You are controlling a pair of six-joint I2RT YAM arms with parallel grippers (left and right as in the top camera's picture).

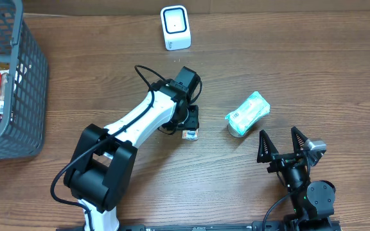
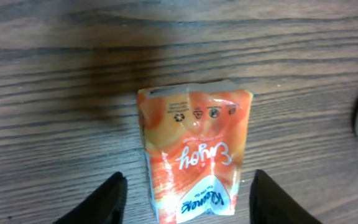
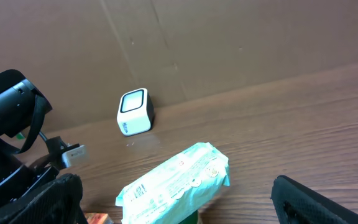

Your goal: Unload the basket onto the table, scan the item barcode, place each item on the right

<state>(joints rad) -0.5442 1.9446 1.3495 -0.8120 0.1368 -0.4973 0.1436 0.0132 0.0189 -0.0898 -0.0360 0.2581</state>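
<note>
Two arms work over a wood table (image 1: pixel 313 70). The left arm reaches to mid-table, with the left claw (image 1: pixel 190 123) pointing down over an orange packet (image 2: pixel 194 149). Packet lies flat on the wood, printed face up, recycling marks along its far edge. Wrist view: one black finger (image 2: pixel 107 199) stands left of the packet and the other right of it. Jaws part-way wide, astride the packet, a thin strip of wood showing on each side, so no grip yet. From overhead, only the packet's near end peeks out under the claw.

Right claw (image 1: pixel 279 138) sits at the near right edge, jaws spread wide, holding nothing. Teal wipes pack (image 1: pixel 248 113) lies just beyond it, to the right of the packet and apart from it.

White scanner (image 1: pixel 175 27) stands at the far edge, well apart from the packet. Grey basket (image 1: pixel 34 77) at far left, small items inside
</note>
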